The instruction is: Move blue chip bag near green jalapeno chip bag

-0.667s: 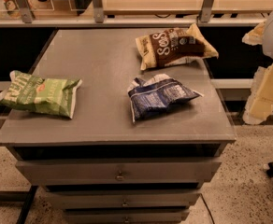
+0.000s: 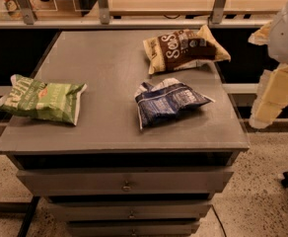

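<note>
In the camera view, the blue chip bag (image 2: 168, 101) lies crumpled on the right half of the gray cabinet top (image 2: 109, 58), just nearer than a brown chip bag (image 2: 183, 47) at the far right. The green jalapeno chip bag (image 2: 43, 98) sits well apart at the left edge, partly overhanging it. The gripper (image 2: 272, 100) hangs off the cabinet's right side, touching nothing; its jaws stand open.

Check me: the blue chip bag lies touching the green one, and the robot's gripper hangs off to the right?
Not quite. In the camera view the blue chip bag lies apart from the green jalapeno chip bag, just in front of the brown bag. The gripper does hang off to the right.
</note>
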Available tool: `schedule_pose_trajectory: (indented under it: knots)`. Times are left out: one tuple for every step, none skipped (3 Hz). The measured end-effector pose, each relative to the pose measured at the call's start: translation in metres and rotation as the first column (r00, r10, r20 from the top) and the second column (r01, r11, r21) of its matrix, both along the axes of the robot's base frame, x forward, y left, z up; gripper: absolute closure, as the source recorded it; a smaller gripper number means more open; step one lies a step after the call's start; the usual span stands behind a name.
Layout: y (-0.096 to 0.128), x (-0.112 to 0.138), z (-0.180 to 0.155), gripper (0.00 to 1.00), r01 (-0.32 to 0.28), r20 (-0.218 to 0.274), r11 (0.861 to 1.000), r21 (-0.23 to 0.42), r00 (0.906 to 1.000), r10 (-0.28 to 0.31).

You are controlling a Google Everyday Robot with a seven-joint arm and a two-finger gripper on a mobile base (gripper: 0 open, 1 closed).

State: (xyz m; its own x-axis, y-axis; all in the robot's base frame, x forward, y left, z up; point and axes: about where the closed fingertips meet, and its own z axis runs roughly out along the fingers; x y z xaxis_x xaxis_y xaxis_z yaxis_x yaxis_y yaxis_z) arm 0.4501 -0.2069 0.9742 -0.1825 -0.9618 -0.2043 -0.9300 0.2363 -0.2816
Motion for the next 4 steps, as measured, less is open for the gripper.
schedule_pose_trajectory:
  knots:
    - [0.026, 0.027, -0.022, 0.0, -0.12, 0.019, 0.991, -0.056, 0.9925, 0.121]
    - [0.055, 0.051, -0.05, 0.0, -0.241, 0.009, 0.963, -0.124, 0.9697, 0.244]
    - [0.078, 0.068, -0.084, 0.0, -0.347, -0.052, 0.925, -0.156, 0.9378, 0.343]
    - [0.089, 0.084, -0.11, 0.0, -0.393, -0.101, 0.907, -0.15, 0.9187, 0.382]
